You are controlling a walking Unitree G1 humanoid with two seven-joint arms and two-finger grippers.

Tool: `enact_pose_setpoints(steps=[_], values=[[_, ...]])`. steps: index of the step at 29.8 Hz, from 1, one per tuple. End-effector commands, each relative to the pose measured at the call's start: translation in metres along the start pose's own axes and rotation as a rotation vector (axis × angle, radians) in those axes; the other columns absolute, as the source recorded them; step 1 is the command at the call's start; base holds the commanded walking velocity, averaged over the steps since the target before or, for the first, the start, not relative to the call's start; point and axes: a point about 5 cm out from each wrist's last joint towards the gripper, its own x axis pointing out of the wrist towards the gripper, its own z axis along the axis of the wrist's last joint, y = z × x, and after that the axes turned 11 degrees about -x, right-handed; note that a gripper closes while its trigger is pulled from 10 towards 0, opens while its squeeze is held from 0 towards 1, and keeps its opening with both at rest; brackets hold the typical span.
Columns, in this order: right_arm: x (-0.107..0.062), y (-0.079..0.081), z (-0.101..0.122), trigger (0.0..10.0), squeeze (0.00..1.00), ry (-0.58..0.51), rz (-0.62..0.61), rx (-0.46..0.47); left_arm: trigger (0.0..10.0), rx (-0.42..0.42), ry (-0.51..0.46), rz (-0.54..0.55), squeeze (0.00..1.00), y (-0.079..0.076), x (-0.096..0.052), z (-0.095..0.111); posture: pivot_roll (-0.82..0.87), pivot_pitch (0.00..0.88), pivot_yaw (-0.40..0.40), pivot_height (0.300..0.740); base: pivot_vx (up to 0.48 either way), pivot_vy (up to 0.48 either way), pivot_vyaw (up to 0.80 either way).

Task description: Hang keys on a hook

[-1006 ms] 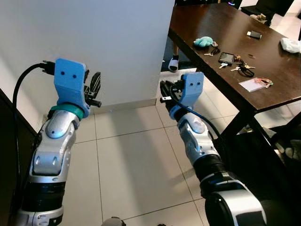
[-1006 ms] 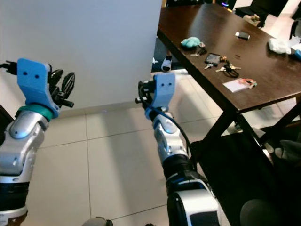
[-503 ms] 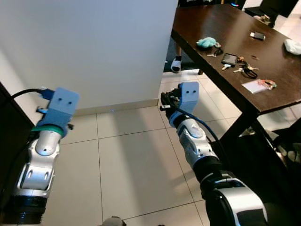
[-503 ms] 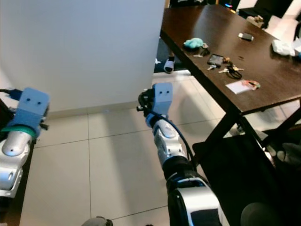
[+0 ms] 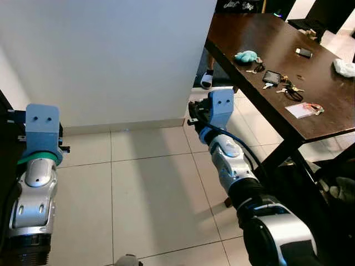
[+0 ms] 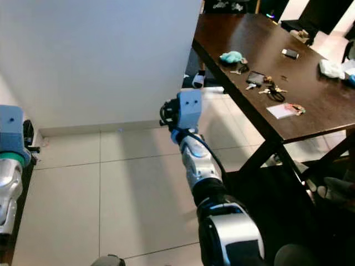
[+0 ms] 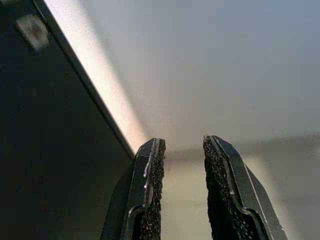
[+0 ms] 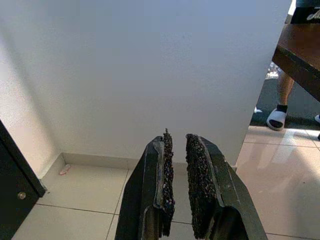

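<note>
Several key bunches (image 5: pixel 288 91) are lying on the dark desk (image 5: pixel 327 119) beside a teal plush (image 5: pixel 246 56). The right end effector (image 8: pixel 177 167) is hovering over the floor tiles, empty, fingers narrowly parted. The left end effector (image 7: pixel 182 187) is showing a wider gap, also empty. No writing is legible.

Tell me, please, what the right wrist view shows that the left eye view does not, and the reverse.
The right wrist view brings the right gripper up close, its fingers a narrow gap apart and holding nothing, plus a pink scrap on the tiled floor by the skirting. The left eye view brings the top of the dark table, with keys, a teal plush toy and a phone. Both share the white wall, the floor, the table's edge and a person's sandalled foot.
</note>
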Motion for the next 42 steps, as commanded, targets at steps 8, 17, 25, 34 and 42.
enact_pose_setpoints(steps=[8,17,25,34,42], values=[[0.001,0.001,0.002,10.0,0.0,-0.014,0.008,0.004,10.0,-0.025,-0.124,-0.047,0.0,-0.013,-0.005,0.017,0.38,0.0,-0.029,0.74,0.0,0.0,0.0],[0.001,0.003,0.001,10.0,0.0,-0.018,0.012,0.012,10.0,-0.041,-0.137,-0.078,0.0,-0.017,-0.007,0.019,0.38,0.0,-0.023,0.74,0.0,0.0,0.0],[0.0,0.005,0.0,10.0,0.0,-0.018,0.024,0.011,10.0,-0.045,-0.172,-0.101,0.0,-0.021,-0.007,0.022,0.38,0.0,-0.023,0.74,0.261,0.0,0.0],[0.001,0.006,0.0,10.0,0.0,-0.019,0.03,0.01,10.0,-0.048,-0.174,-0.105,0.0,-0.022,-0.007,0.022,0.38,0.0,-0.026,0.74,0.469,0.0,0.0],[0.002,0.006,0.001,10.0,0.0,-0.022,0.034,0.008,10.0,-0.05,-0.176,-0.11,0.0,-0.023,-0.007,0.021,0.38,0.0,-0.028,0.74,0.469,0.0,0.0]])
